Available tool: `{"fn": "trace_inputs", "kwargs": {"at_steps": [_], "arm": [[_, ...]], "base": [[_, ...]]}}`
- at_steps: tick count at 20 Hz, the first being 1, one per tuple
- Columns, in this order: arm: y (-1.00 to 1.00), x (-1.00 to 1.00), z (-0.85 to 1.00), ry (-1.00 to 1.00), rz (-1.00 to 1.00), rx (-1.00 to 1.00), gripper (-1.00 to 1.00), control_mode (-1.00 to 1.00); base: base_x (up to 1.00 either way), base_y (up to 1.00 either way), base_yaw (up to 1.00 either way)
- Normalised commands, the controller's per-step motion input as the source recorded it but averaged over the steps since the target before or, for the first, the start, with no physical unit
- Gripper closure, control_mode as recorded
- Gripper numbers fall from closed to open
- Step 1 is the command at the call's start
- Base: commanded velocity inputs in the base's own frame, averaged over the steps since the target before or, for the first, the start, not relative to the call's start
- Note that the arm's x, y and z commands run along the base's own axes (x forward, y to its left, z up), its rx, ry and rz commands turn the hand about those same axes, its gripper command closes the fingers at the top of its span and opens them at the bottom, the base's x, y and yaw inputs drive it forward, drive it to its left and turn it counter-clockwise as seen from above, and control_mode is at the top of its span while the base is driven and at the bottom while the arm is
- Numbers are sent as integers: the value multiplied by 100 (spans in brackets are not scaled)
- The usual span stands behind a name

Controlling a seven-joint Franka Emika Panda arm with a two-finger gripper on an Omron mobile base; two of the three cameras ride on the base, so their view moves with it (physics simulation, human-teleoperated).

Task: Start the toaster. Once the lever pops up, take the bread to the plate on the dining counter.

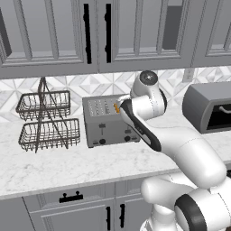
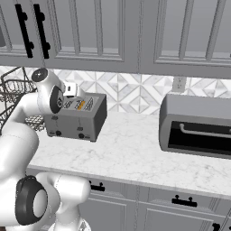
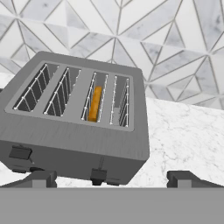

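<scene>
I've got the toaster [image 3: 74,122] right under my hand camera, sitting on the marble worktop [image 1: 67,167] against the tiled backsplash [image 3: 153,39]. Looking down into its four slots, I see the bread [image 3: 94,103] edge-on as a thin orange strip, sunk in the third slot from the left in this view. On the toaster's front face I can pick out two small levers, one near the left corner [image 3: 19,152] and one lower, toward the middle [image 3: 98,176].

My gripper [image 3: 109,178] hovers in front of and above the toaster, fingertips [image 3: 41,178] spread wide apart with nothing between them, each side of that middle lever and not touching it.

From the left base view, the toaster [image 1: 110,119] stands between a two-tier wire basket rack [image 1: 45,119] on its left and a larger dark-grey rounded appliance [image 1: 210,108] well off to the right. My arm's wrist [image 1: 146,97] hangs just above the toaster's right end. Grey wall cabinets [image 2: 113,31] run overhead.
</scene>
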Motion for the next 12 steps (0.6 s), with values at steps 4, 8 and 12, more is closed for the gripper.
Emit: {"fn": "trace_inputs", "kwargs": {"at_steps": [4,8,12], "arm": [[0,0,0,0,0,0,-100,-100],[0,0,0,0,0,0,-100,-100],[0,0,0,0,0,0,-100,-100]], "base": [[0,0,0],[0,0,0],[0,0,0]]}}
